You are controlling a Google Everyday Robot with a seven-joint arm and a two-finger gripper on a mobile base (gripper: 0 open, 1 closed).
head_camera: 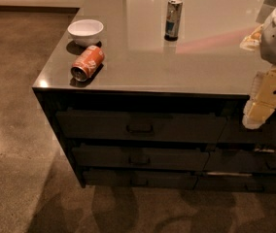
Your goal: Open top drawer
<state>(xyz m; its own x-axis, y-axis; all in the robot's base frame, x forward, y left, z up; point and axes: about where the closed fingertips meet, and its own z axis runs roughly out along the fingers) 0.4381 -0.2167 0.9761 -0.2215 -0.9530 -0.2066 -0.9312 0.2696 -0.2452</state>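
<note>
The wide, dark grey-brown top drawer (140,125) sits directly under the glossy grey counter top (196,67). Its flat front looks closed, or almost closed, and its small dark bar handle (139,128) is at the middle of the front. My cream-coloured gripper (254,116) hangs just past the right end of the top drawer, well above its upper edge. In the picture it is in front of the shorter dark drawer fronts (259,132) of the neighbouring column and does not touch the top drawer. The gripper is fully open. The step in hand, as I judge it, is the approach to the handle. To do it well I would bring the gripper down and leftward along the top drawer, keep it clear of the front, and stop square before the handle. I must not take the slimmer dark drawer front (139,157) directly below the top drawer, because its handle looks alike. After a firm hold, the pull should go straight outward and level, without lifting. The white round bowl (85,30), the orange can lying on its side (87,62) and the upright silver and blue can (173,18) rest above the top drawer on the counter top; a jerky pull might roll the lying can.
</note>
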